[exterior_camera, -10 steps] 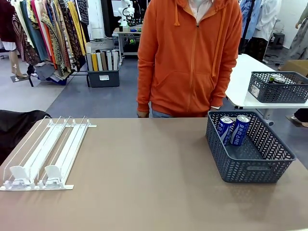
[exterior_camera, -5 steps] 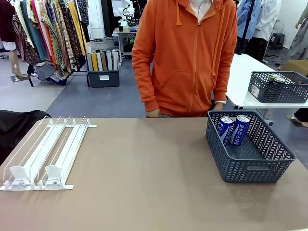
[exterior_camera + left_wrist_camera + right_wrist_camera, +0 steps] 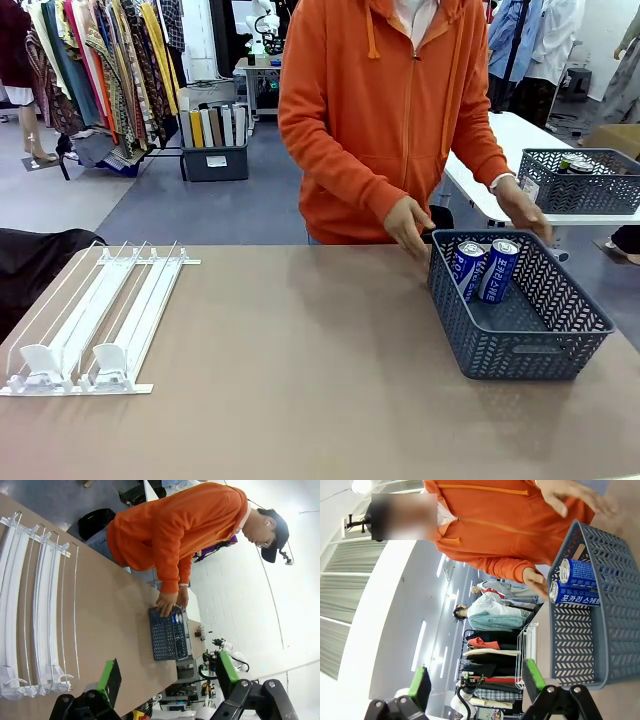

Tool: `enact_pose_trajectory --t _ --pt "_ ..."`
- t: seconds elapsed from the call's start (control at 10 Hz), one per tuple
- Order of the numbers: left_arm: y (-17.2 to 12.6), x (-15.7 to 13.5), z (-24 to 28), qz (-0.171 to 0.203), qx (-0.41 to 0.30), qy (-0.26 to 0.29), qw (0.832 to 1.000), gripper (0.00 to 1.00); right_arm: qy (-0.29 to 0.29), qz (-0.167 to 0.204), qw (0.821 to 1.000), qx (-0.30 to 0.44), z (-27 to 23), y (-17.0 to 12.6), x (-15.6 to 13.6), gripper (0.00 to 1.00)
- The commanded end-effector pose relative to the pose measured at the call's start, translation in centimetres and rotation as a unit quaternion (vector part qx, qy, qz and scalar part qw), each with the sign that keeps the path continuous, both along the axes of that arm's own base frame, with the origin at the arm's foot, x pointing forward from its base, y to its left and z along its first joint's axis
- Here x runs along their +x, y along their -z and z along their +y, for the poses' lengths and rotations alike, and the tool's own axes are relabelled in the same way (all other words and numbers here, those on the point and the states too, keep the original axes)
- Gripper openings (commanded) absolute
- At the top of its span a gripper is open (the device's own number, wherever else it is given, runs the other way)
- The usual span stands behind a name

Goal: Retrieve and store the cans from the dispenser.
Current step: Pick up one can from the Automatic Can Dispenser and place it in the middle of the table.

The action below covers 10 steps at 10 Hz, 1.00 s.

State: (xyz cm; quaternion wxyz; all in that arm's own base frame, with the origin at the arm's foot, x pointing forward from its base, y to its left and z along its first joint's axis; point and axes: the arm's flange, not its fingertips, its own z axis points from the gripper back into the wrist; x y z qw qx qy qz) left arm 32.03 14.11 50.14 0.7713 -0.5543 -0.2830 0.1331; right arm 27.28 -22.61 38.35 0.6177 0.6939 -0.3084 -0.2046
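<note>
Two blue cans (image 3: 484, 269) with silver tops and white lettering lean against the far wall inside the blue-grey basket (image 3: 528, 350) at the right; the right wrist view shows these cans (image 3: 577, 586) too. The white and clear dispenser (image 3: 95, 318) lies at the table's left with bare rails and its pusher blocks at the front lip. From the left wrist view the dispenser (image 3: 31, 605) runs along the left. My left gripper (image 3: 167, 672) is open in the air above the table. My right gripper (image 3: 477, 680) is open too, off the basket's near side.
A person in an orange hoodie stands at the far side, with one hand (image 3: 410, 224) at the basket's far left corner and the other hand (image 3: 521, 207) over its far rim. A second basket (image 3: 578, 180) sits on a white table behind.
The person has leaned in and brought both hands from their sides down to the basket's far rim. The cans, basket and dispenser have not moved.
</note>
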Motion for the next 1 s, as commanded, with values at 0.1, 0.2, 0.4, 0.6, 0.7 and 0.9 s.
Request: enact_pose_trajectory --t 0.1,0.2,0.4,0.6,0.7,0.9 --pt "-0.06 0.17 -0.03 -0.012 -0.006 0.0 1.0 1.0 -0.005 0.004 1.0 0.004 -0.03 -0.49 -0.22 1.0" --pt "-0.06 0.17 -0.03 -0.012 -0.006 0.0 1.0 1.0 -0.005 0.004 1.0 0.004 -0.03 -0.49 -0.22 1.0" --pt "-0.06 0.17 -0.03 -0.012 -0.006 0.0 1.0 1.0 -0.005 0.004 1.0 0.004 -0.03 -0.49 -0.22 1.0" --pt "-0.06 0.17 -0.03 -0.012 -0.006 0.0 1.0 1.0 -0.005 0.004 1.0 0.004 -0.03 -0.49 -0.22 1.0" --pt "-0.06 0.17 -0.03 -0.012 -0.006 0.0 1.0 1.0 -0.005 0.004 1.0 0.004 -0.03 -0.49 -0.22 1.0" --pt "-0.06 0.17 -0.03 -0.012 -0.006 0.0 1.0 1.0 -0.005 0.004 1.0 0.004 -0.03 -0.49 -0.22 1.0"
